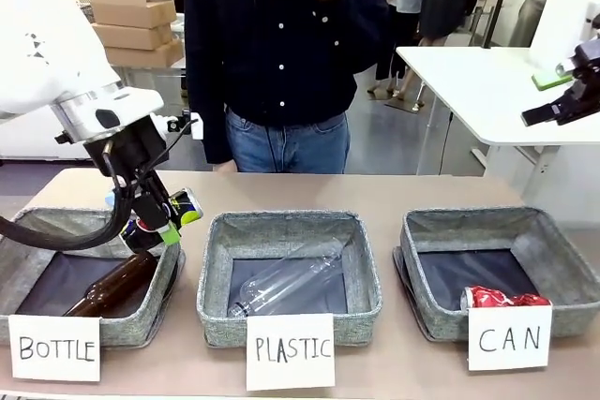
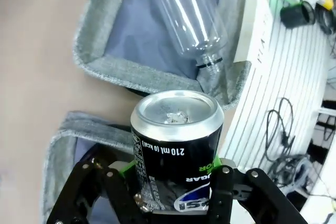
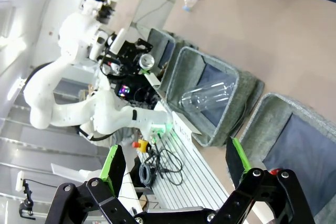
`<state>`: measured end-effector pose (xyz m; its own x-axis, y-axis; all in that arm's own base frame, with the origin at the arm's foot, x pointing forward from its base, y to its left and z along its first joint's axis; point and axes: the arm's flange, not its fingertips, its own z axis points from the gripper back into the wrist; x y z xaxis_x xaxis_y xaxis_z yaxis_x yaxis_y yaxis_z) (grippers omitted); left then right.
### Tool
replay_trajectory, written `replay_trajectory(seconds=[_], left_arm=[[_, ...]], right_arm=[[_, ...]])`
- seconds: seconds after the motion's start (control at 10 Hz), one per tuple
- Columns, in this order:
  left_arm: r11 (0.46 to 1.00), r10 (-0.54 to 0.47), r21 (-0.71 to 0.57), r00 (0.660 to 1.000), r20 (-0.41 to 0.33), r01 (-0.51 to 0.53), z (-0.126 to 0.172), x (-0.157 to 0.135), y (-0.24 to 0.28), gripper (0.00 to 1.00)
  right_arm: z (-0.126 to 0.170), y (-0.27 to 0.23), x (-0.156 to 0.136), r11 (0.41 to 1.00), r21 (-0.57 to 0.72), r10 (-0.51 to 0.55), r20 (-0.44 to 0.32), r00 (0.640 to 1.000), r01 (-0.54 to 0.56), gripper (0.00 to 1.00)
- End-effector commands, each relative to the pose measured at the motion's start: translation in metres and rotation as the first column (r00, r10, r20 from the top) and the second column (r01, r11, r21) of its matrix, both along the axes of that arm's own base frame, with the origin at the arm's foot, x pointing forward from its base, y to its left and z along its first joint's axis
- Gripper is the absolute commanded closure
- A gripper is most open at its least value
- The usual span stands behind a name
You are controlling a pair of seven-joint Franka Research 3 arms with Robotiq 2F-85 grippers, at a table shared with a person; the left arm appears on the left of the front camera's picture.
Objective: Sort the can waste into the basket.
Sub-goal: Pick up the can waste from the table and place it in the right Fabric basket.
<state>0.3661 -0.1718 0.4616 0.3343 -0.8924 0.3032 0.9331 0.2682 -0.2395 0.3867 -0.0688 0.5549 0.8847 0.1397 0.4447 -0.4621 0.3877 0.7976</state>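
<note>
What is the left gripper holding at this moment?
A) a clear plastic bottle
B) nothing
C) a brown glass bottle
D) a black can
D: the left gripper is shut on the black can, with a finger on either side of it.

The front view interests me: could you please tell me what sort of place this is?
Likely a robotics lab or test workshop: a white robot arm reaches over hand-labelled sorting baskets, stacked cardboard boxes sit behind, and another white work table stands nearby.

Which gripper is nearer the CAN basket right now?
Right. The right gripper hangs open, high beside the CAN basket; the left gripper holds the black can over the BOTTLE basket.
</note>
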Motion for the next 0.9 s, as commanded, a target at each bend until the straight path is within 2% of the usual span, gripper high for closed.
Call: replay_trajectory(seconds=[0.0, 0.1, 0.2, 0.3, 0.4, 0.6, 0.7, 0.8], left_arm=[[0.993, 0.118, -0.022, 0.993, -0.032, -0.119, 0.009, 0.001, 0.006, 0.94], [0.993, 0.118, -0.022, 0.993, -0.032, -0.119, 0.009, 0.001, 0.006, 0.94], [0.998, 0.055, -0.002, 0.998, -0.015, -0.055, 0.002, 0.002, 0.005, 0.60], [0.987, -0.098, -0.110, 0.983, 0.156, 0.116, 0.004, 0.015, -0.027, 0.60], [0.962, -0.241, -0.051, 0.924, 0.295, 0.268, 0.029, 0.019, -0.098, 0.60], [0.889, -0.420, 0.031, 0.787, 0.451, 0.457, 0.063, 0.009, -0.228, 0.60], [0.858, -0.454, 0.040, 0.719, 0.526, 0.512, 0.064, 0.000, -0.284, 0.60], [0.841, -0.478, 0.077, 0.669, 0.569, 0.535, 0.057, -0.006, -0.339, 0.60]], right_arm=[[-0.001, 0.000, -0.001, 1.000, -0.007, 0.012, 0.019, 1.000, -0.012, 0.00], [-0.001, 0.000, -0.001, 1.000, -0.007, 0.012, 0.019, 1.000, -0.012, 0.00], [-0.001, 0.000, -0.001, 1.000, -0.007, 0.012, 0.019, 1.000, -0.012, 0.00], [-0.001, 0.000, -0.001, 1.000, -0.007, 0.012, 0.019, 1.000, -0.012, 0.00], [-0.001, 0.000, -0.001, 1.000, -0.007, 0.012, 0.019, 1.000, -0.012, 0.00], [0.000, 0.000, 0.000, 1.000, 0.000, 0.000, 0.000, 1.000, 0.000, 0.00], [0.010, -0.046, -0.014, 0.970, -0.181, -0.154, 0.065, 0.986, 0.164, 0.00], [0.016, -0.103, -0.037, 0.931, -0.275, -0.222, 0.101, 0.970, 0.242, 0.00]])
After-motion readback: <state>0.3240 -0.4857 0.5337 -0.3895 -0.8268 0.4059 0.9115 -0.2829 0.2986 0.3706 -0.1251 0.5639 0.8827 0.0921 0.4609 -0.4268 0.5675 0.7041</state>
